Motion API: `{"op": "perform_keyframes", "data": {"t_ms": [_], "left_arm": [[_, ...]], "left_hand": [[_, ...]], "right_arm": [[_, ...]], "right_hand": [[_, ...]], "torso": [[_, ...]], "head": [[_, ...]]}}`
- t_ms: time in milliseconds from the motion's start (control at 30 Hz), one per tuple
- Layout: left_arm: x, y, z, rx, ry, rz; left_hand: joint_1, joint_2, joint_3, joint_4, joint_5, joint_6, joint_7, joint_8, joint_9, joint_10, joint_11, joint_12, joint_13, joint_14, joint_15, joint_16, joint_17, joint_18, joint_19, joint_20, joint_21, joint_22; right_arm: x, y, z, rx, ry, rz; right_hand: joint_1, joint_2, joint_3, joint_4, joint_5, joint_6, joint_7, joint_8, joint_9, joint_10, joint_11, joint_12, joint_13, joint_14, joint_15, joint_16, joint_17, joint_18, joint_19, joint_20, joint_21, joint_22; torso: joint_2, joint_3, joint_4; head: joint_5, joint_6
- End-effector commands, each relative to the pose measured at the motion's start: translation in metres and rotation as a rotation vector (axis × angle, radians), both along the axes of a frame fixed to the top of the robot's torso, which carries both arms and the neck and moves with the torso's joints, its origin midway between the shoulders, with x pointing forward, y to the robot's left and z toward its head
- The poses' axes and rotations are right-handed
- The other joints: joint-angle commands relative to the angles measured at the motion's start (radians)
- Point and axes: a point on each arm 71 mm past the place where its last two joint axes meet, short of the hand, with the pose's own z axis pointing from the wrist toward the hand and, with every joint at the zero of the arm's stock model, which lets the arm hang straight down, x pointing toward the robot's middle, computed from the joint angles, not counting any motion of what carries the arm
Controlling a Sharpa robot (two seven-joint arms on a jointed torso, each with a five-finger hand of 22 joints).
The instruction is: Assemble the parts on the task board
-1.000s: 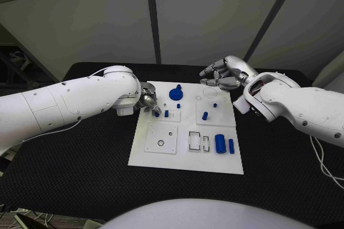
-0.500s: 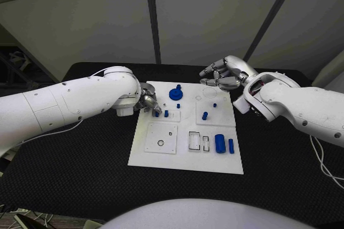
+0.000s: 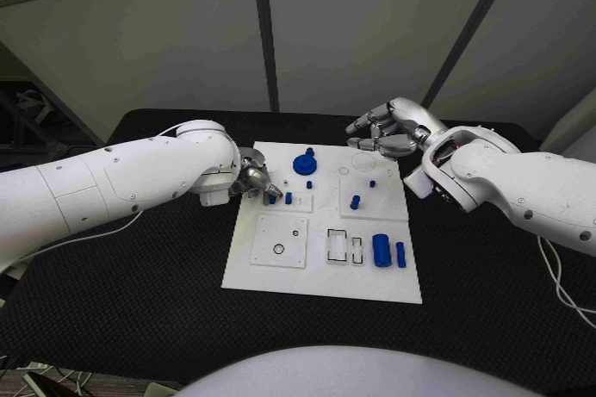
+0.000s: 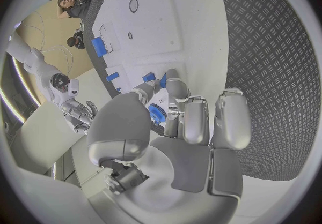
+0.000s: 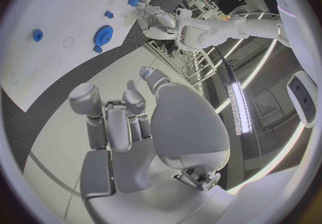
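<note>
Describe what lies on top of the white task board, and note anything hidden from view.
On the task board lie a blue gear, small blue pegs and a blue cylinder. The left hand covers part of the board's edge.

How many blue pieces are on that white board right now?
9 visible: a gear, a peg behind it, three small pegs by the left robot hand, two pegs mid-board, two cylinders front right. The hand may hide more.

A big black table (image 3: 137, 268) is sitting under everything, and its top is looking bumpy (like little dots). Grey wall panels (image 3: 360, 35) are standing behind it, with dark strips (image 3: 264, 44) running down between them.
</note>
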Motion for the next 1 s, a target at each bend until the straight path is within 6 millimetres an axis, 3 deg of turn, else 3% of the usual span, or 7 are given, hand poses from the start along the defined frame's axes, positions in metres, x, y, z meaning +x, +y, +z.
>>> {"op": "perform_keyframes", "data": {"t_ms": [33, 667, 767, 833, 900, 967, 1000], "left_arm": [[-0.001, 0.004, -0.002, -0.005, -0.006, 0.034], [0.006, 0.013, 0.026, -0.106, -0.106, 0.073], [0.007, 0.015, 0.029, -0.148, -0.125, 0.089], [0.008, 0.016, 0.032, -0.206, -0.167, 0.097], [0.01, 0.015, 0.036, -0.25, -0.214, 0.098], [0.011, 0.013, 0.04, -0.289, -0.275, 0.08], [0.012, 0.011, 0.042, -0.31, -0.308, 0.063]], "left_hand": [[-0.01, 0.005, -0.021, 0.008, 0.003, 0.009, 0.0, -0.007, -0.002, -0.001, 0.004, 0.006, 0.002, 0.05, -0.001, 0.005, 0.001, -0.016, 0.031, -0.007, 0.002, 0.067], [-0.002, 0.003, -0.116, 0.036, 0.004, -0.009, 0.007, -0.015, -0.001, -0.031, 0.009, -0.016, -0.034, 0.049, 0.0, 0.004, 0.0, -0.009, 0.023, -0.006, -0.032, 0.047], [0.001, 0.003, -0.153, 0.051, -0.041, -0.018, 0.009, -0.018, -0.001, -0.044, 0.011, -0.029, -0.053, 0.049, 0.001, 0.003, -0.001, -0.006, 0.018, -0.006, -0.049, 0.036], [0.028, 0.008, -0.177, 0.055, -0.053, -0.068, 0.028, -0.042, -0.01, -0.111, 0.026, -0.105, -0.15, 0.038, 0.011, -0.016, -0.029, 0.016, -0.021, 0.0, -0.162, -0.043], [0.093, 0.011, -0.185, 0.035, -0.053, -0.12, 0.056, -0.07, -0.027, -0.193, 0.054, -0.145, -0.17, 0.008, 0.034, -0.046, -0.066, 0.058, -0.129, 0.016, -0.415, -0.217], [0.164, 0.009, -0.185, 0.011, -0.055, -0.166, 0.081, -0.104, -0.054, -0.287, 0.081, -0.202, -0.203, -0.098, 0.062, -0.189, -0.255, 0.097, -0.27, 0.036, -0.696, -0.406], [0.203, 0.005, -0.184, -0.003, -0.057, -0.186, 0.096, -0.123, -0.071, -0.332, 0.092, -0.237, -0.226, -0.198, 0.077, -0.318, -0.414, 0.096, -0.305, 0.048, -0.74, -0.433]], "right_arm": [[0.0, 0.001, 0.001, 0.0, -0.002, 0.009], [0.001, 0.001, 0.0, -0.003, 0.002, 0.009], [0.001, 0.001, 0.0, -0.004, 0.002, 0.008], [0.002, 0.001, 0.0, -0.004, 0.002, 0.007], [0.002, 0.0, 0.0, -0.004, 0.002, 0.006], [0.002, 0.0, 0.0, -0.004, 0.002, 0.004], [0.002, 0.0, 0.0, -0.004, 0.001, 0.003]], "right_hand": [[-0.008, -0.003, -0.001, 0.007, 0.004, 0.003, 0.0, 0.006, 0.001, -0.001, -0.002, -0.007, -0.001, 0.043, -0.008, -0.006, -0.001, 0.013, -0.005, -0.002, -0.003, -0.001], [-0.008, -0.003, -0.001, 0.007, 0.005, 0.003, 0.0, 0.006, 0.001, 0.0, -0.003, -0.006, 0.0, 0.043, -0.009, -0.005, 0.001, 0.013, -0.004, -0.003, -0.003, 0.0], [-0.008, -0.003, -0.001, 0.007, 0.005, 0.003, 0.0, 0.006, 0.001, 0.0, -0.003, -0.006, 0.0, 0.043, -0.009, -0.005, 0.001, 0.013, -0.004, -0.003, -0.003, 0.0], [-0.008, -0.003, -0.001, 0.007, 0.005, 0.003, 0.0, 0.006, 0.001, 0.0, -0.003, -0.006, 0.0, 0.043, -0.009, -0.005, 0.001, 0.013, -0.004, -0.003, -0.003, 0.0], [-0.008, -0.003, -0.001, 0.007, 0.005, 0.003, 0.0, 0.006, 0.001, 0.0, -0.003, -0.006, 0.0, 0.043, -0.009, -0.005, 0.001, 0.013, -0.004, -0.003, -0.003, 0.0], [-0.008, -0.003, -0.001, 0.008, 0.005, 0.003, 0.0, 0.006, 0.001, 0.0, -0.003, -0.006, 0.0, 0.043, -0.009, -0.006, 0.001, 0.013, -0.004, -0.003, -0.003, 0.0], [-0.008, -0.003, -0.001, 0.008, 0.005, 0.003, 0.0, 0.006, 0.002, 0.0, -0.003, -0.008, -0.002, 0.043, -0.009, -0.007, -0.001, 0.013, -0.005, -0.003, -0.004, -0.002]], "torso": [[0.001, 0.0001, -0.0012], [0.0, 0.0011, -0.0015], [0.0, 0.0009, -0.0012], [0.0, 0.0017, -0.0001], [0.0, 0.0018, 0.001], [0.0, 0.0017, 0.0013], [0.0, 0.0017, 0.001]], "head": [[0.001, 0.0], [-0.002, 0.008], [-0.003, 0.008], [-0.005, 0.009], [-0.008, 0.01], [-0.01, 0.011], [-0.01, 0.012]]}}
